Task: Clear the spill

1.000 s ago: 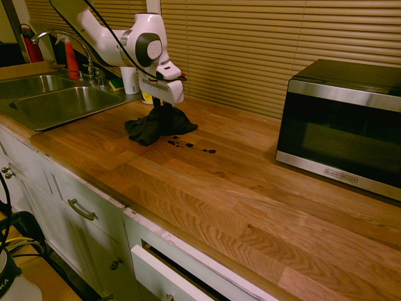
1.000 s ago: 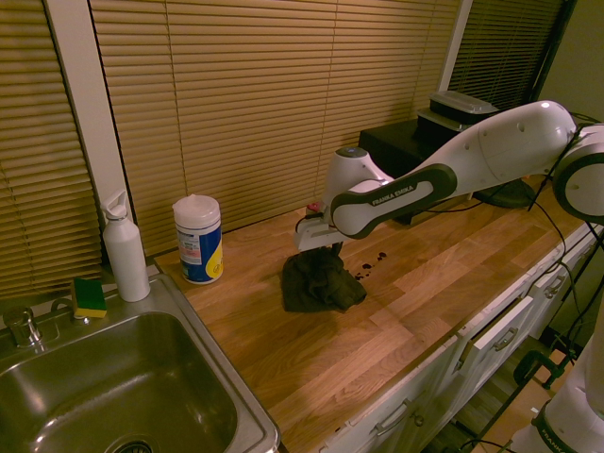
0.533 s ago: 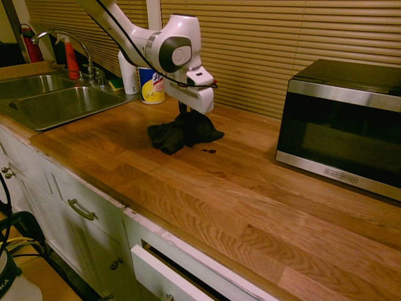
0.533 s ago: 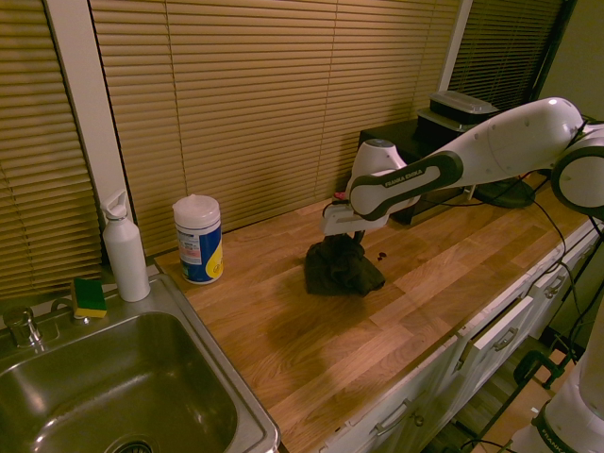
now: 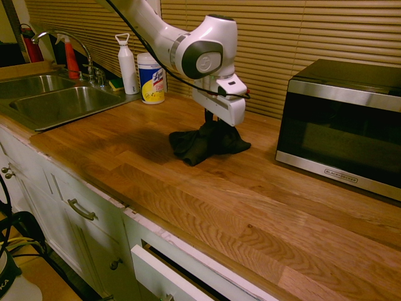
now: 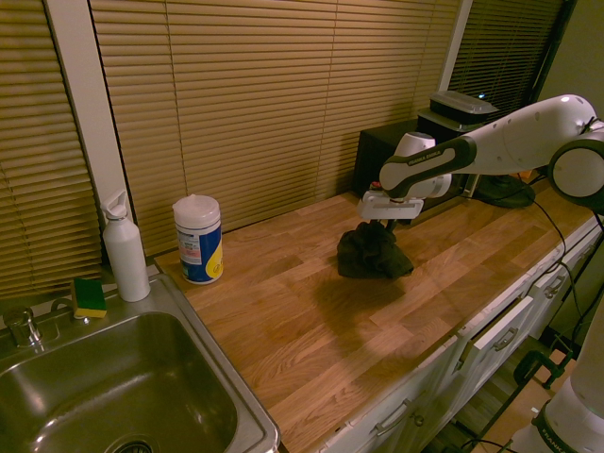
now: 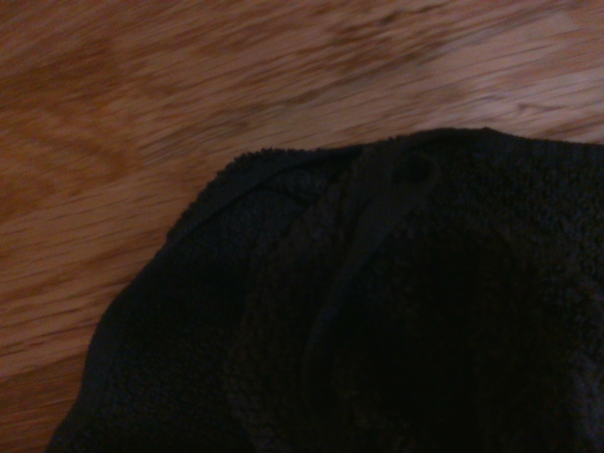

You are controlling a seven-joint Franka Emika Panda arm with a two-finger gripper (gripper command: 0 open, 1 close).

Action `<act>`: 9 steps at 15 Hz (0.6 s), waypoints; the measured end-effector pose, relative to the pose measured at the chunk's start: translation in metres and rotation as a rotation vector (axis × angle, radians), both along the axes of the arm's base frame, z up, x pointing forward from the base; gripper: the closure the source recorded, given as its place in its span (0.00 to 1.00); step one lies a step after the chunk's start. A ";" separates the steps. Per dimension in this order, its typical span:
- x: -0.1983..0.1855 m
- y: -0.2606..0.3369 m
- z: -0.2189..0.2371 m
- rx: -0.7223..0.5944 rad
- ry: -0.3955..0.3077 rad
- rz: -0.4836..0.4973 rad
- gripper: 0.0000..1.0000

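Observation:
A dark grey-black rag (image 5: 207,142) lies bunched on the wooden counter (image 5: 188,188), in front of the microwave's left side. My gripper (image 5: 210,119) comes straight down onto the rag's top and is shut on it, with the cloth draping out below the fingers. From the other side the rag (image 6: 374,255) sits mid-counter with the gripper (image 6: 385,226) pinching its peak. The rag (image 7: 396,311) fills most of the wrist view, over bare wood. The spill does not show in any view; the counter where the rag passed looks bare.
A black and steel microwave (image 5: 344,125) stands at the back right, close to the rag. A wipes canister (image 5: 151,78), a white bottle (image 5: 127,64) and a sponge (image 6: 90,296) stand by the steel sink (image 5: 56,100) at the left.
The gripper has dragged the rag to the right along the counter, over the dark blotches that lay beside it. Those blotches no longer show.

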State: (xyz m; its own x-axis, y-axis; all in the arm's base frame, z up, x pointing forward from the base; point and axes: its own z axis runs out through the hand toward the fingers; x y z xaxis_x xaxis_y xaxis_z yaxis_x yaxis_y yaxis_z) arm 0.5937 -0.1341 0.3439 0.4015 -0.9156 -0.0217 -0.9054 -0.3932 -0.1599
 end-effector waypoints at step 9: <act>0.011 0.056 0.001 0.011 0.005 0.085 1.00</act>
State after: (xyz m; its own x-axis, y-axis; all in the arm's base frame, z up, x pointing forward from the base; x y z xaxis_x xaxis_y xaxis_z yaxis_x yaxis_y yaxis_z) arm 0.6051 -0.0782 0.3450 0.4777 -0.8779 -0.0338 -0.8697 -0.4671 -0.1598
